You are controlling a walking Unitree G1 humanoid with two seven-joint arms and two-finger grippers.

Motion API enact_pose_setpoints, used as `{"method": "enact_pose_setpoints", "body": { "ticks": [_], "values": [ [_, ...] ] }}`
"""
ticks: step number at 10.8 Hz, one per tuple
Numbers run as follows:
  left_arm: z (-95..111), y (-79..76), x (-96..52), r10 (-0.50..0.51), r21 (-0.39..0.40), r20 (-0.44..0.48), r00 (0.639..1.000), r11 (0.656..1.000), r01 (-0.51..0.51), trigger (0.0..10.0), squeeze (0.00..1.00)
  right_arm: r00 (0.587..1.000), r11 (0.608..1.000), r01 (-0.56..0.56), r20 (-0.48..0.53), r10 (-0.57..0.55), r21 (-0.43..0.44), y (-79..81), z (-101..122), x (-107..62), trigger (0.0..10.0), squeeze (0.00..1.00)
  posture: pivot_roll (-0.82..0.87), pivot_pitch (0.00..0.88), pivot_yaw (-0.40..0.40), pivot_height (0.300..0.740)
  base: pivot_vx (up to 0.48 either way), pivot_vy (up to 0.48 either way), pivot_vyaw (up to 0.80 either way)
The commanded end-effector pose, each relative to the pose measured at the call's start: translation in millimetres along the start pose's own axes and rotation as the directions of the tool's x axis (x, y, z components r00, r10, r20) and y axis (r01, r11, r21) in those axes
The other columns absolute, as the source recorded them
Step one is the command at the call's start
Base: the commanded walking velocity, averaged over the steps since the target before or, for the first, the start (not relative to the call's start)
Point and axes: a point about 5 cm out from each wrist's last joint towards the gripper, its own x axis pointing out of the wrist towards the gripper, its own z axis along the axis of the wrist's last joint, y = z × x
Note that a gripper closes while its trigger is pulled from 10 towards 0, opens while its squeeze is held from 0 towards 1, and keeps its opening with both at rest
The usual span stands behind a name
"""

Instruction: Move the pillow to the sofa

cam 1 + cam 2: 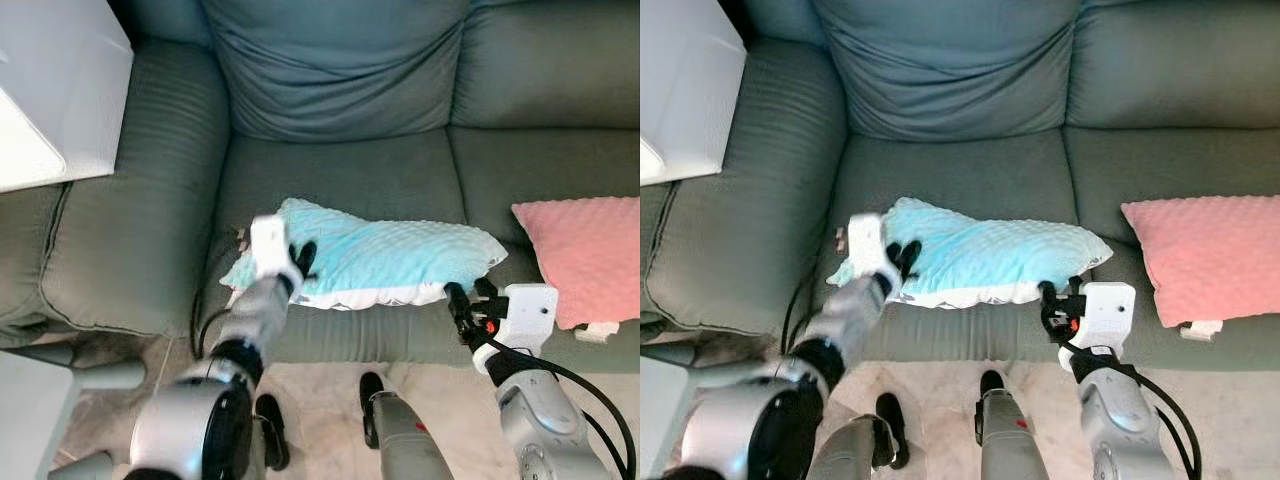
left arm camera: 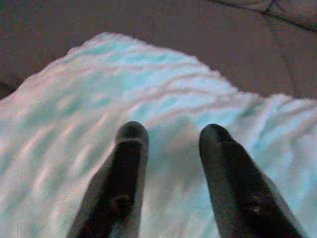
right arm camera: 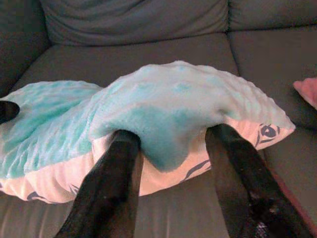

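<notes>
Pillow [image 1: 385, 262], turquoise and dimpled on top with a white printed underside, lies flat across the front half of the sofa's [image 1: 130, 230] left end seat cushion, stretched between the two grippers. The left gripper [image 1: 303, 258] sits over the pillow's near-left part, its white wrist block just outside the pillow's left edge; in the left wrist view the two black fingers [image 2: 130, 148] stand parted with the turquoise fabric directly beneath and ahead of them, their tips at or just above the surface, though the blur there makes it hard to say whether they actually press into it. Nothing is pinched between them. The right gripper [image 3: 171, 144] is at the pillow's near-right corner, by the seat's front edge; in the right wrist view its fingers [image 3: 116, 173] are spread wide, one on either side of a hanging fold of the turquoise cover, tips tucked against the pillow's side where the top meets the white underside, so it is released rather than clamped. Beyond the right gripper, on its outer side, a pink pillow [image 1: 585, 255] lies on the next seat cushion, apart from the turquoise one. Past the left arm's outer side stands the sofa's wide padded armrest.
</notes>
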Motion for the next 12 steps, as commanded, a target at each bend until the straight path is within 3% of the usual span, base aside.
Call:
{"method": "enact_pose_setpoints", "body": {
  "ticks": [1, 4, 6, 7, 10, 12],
  "values": [
    [-13.4, 8.8, -5.8, 0.015, -0.007, -0.029, 0.999, 1.0, -0.015, 10.0, 1.0, 1.0, 1.0, 0.0, -0.028, 0.0, 0.004, -2.1, -4.3, -6.9, 10.0, 1.0, -0.33, 0.428, 0.074, 0.74, 0.0, 0.0, 0.0],
    [-13.6, 24.5, -12.8, 0.022, -0.033, 0.017, 1.0, 0.999, -0.022, 10.0, 1.0, 0.996, 1.0, 0.004, -0.088, -0.005, -0.014, -15.8, -14.5, -18.6, 10.0, 1.0, -0.31, 0.413, 0.073, 0.74, 0.0, 0.0, 0.0],
    [-13.6, 29.7, -19.1, 0.008, -0.027, 0.06, 0.998, 1.0, -0.006, 10.0, 0.97, 0.991, 0.999, -0.012, -0.132, 0.008, -0.029, -19.4, -21.7, -17.5, 10.0, 1.0, -0.29, 0.393, 0.069, 0.74, 0.0, 0.0, 0.0],
    [-13.7, 33.1, -25.2, 0.001, 0.002, 0.076, 0.997, 1.0, -0.001, 10.0, 0.0, 0.985, 0.999, -0.028, -0.169, 0.022, -0.032, -20.3, -28.8, -16.1, 10.0, 1.0, -0.28, 0.378, 0.068, 0.74, 0.0, 0.0, 0.0],
    [-14.4, 43.7, -62.8, -0.058, 0.044, 0.068, 0.996, 0.998, 0.055, 10.0, 0.0, 0.924, 0.995, -0.098, -0.373, 0.087, -0.01, -26.8, -65.2, -19.9, 10.0, 1.0, -0.25, 0.344, 0.072, 0.74, 0.0, 0.0, 0.0],
    [-14.6, 53.5, -83.6, -0.063, 0.07, 0.035, 0.997, 0.996, 0.06, 10.0, 0.0, 0.882, 0.985, -0.163, -0.456, 0.122, -0.05, -35.8, -78.9, -19.6, 10.0, 1.0, -0.22, 0.327, 0.076, 0.74, 0.0, 0.0, 0.0]
  ]
}}
